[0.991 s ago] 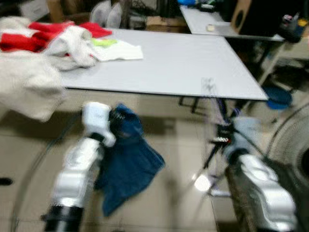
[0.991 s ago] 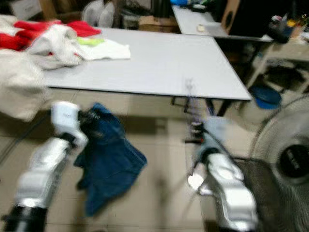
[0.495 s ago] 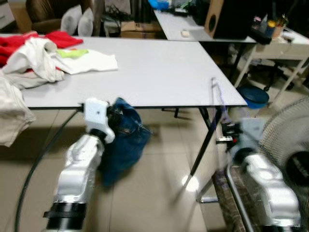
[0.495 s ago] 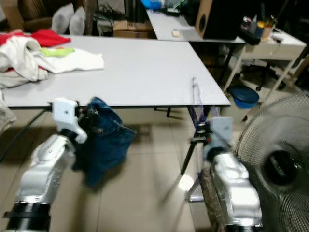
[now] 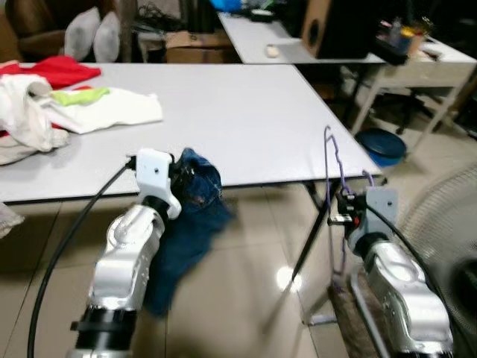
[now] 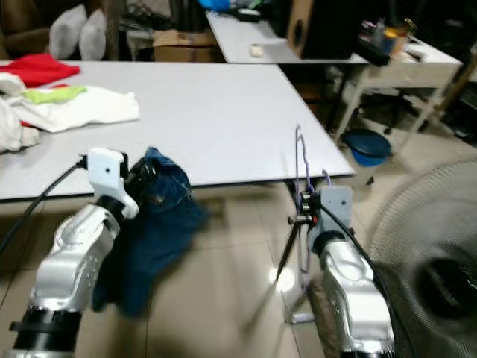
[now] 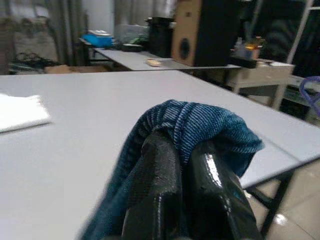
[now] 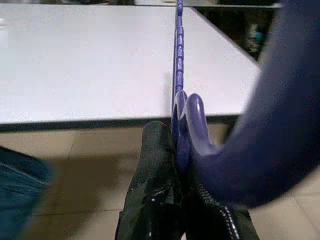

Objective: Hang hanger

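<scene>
Left gripper (image 7: 185, 165): the two black fingers are pressed together on a fold of a dark blue denim garment (image 5: 190, 224). In the left eye view it sits at centre left, at the near edge of the white table (image 5: 253, 119); the cloth bunches over the fingertips and the rest hangs below the table edge toward the tiled floor (image 5: 246, 298). A black cable (image 5: 67, 246) runs from the wrist down to the lower left of the frame.

Right gripper (image 8: 181, 150): fingers pinched shut on a purple hanger (image 5: 332, 179), gripped where the stem meets the arms. In the left eye view the hanger stands upright at centre right, one end of its arms (image 5: 326, 133) topmost, just beside the table's near right corner. The wrist view shows a ribbed purple arm rising straight from between the fingers, with the thick purple hook curving off close to the lens.

Table, upper left of the left eye view: a loose heap of clothes, with a white cloth (image 5: 112, 112), a lime-green piece (image 5: 74, 95), a red garment (image 5: 56, 71) and cream fabric (image 5: 22, 119). Well apart from the denim.

Background: second white table (image 5: 276, 45) at upper centre, a wooden speaker box (image 5: 324, 26) on it. Blue basin (image 5: 381, 145) on the floor at right. A fan grille (image 6: 425, 268) fills the lower right of the right eye view, blurred.
</scene>
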